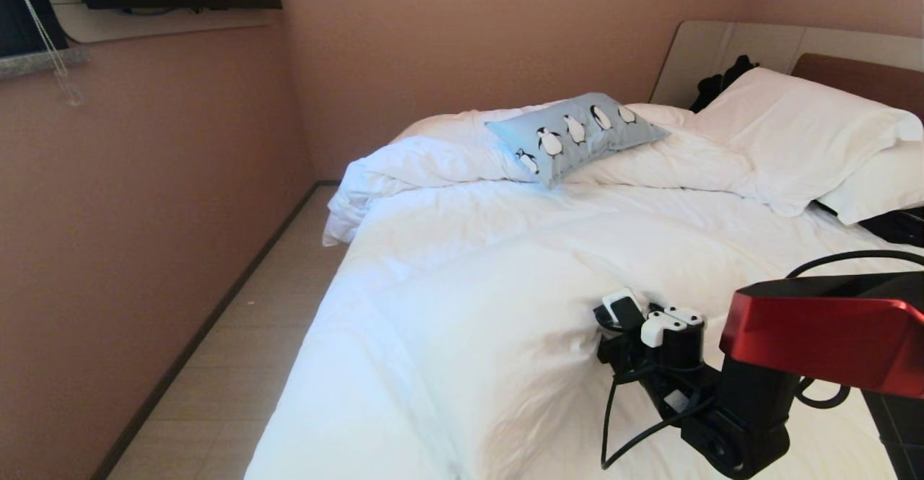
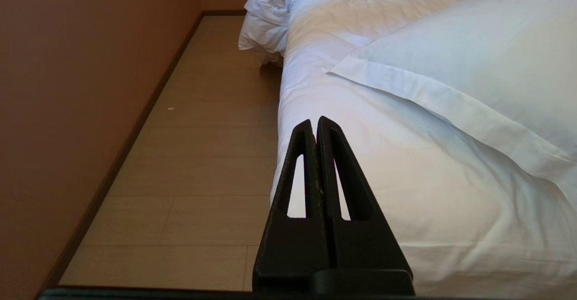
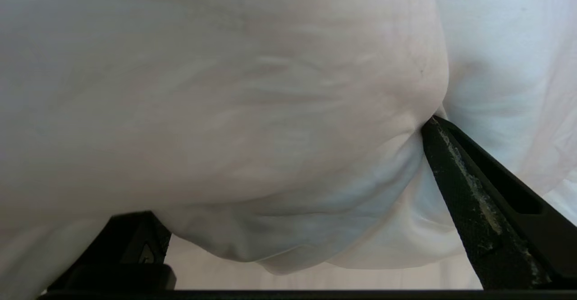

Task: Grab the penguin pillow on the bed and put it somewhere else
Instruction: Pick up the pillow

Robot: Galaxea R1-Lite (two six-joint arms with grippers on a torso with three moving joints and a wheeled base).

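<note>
Penguin pillow [image 1: 575,136], the small light-blue cushion printed with a row of black-and-white penguins, is lying on top of the rumpled white duvet [image 1: 505,263] at the far side of the bed [image 1: 339,393], well beyond the working gripper and toward the head end. It is resting free, with nothing touching it.

Right gripper [image 3: 288,210] is reaching low over the near part of the bed, well apart from the cushion. Its jaws are standing wide apart. One black finger [image 3: 478,200] is pressing its tip against a fold of white fabric, and the opposite finger [image 3: 130,241] is showing only at its base, the rest being covered by the same bulging fabric. The cloth is bulging into the space between the two fingers; it is not being clamped. From the head camera, the right arm [image 1: 823,328], with its red housing and black cabling, is extending over the duvet from the near right.

Left gripper [image 2: 317,126] is sitting parked beside the near corner of the bed, fingers pressed together with nothing between them. Ahead of it, a large white pillow [image 2: 473,65] is lying on the mattress, and pale wooden floor [image 2: 203,155] is running alongside toward the pink wall [image 2: 67,88].

Beyond the penguin cushion, two more white pillows [image 1: 801,133] are leaning at the brown headboard [image 1: 866,76].
</note>
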